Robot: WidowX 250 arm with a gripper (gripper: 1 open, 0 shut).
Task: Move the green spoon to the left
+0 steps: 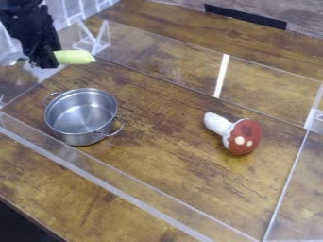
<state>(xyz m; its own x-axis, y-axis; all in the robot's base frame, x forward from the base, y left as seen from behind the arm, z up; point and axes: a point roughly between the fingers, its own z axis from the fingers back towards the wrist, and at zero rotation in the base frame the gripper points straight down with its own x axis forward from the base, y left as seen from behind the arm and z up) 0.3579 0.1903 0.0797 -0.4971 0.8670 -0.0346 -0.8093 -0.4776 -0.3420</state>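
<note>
Camera view showing the tool [47, 55] at the far left corner of the bench [164, 113], pointing steeply down, black and partly blurred against the clutter behind. Clamping on the green spoon [72, 57], jaws pressed together near its left end, so only the pale yellow-green handle is sticking out to the right; silver bowl partly showing to the left of the jaws. Hanging low over the wood just inside the clear wall [101, 38] at that corner, though whether the spoon is touching the surface is impossible to tell from this angle.

Moving outward: steel pot [83, 115] sitting near the left edge, nearer the front than the tool and apart from it, empty and upright. Red-capped toy mushroom [236, 131] lying on its side well apart, toward the right edge, playing no part in the job.

Judging progress: most of the work looking done. Carrying the spoon already at the leftmost stretch of the bench, farther left than the pot and far from the mushroom. Remaining, as a judgement only: bringing the spoon fully down onto the wood, spreading the jaws to let it go, and lifting clear without dragging it back. Risking little here beyond the handle rolling once released, or catching on the nearby clear wall.
</note>
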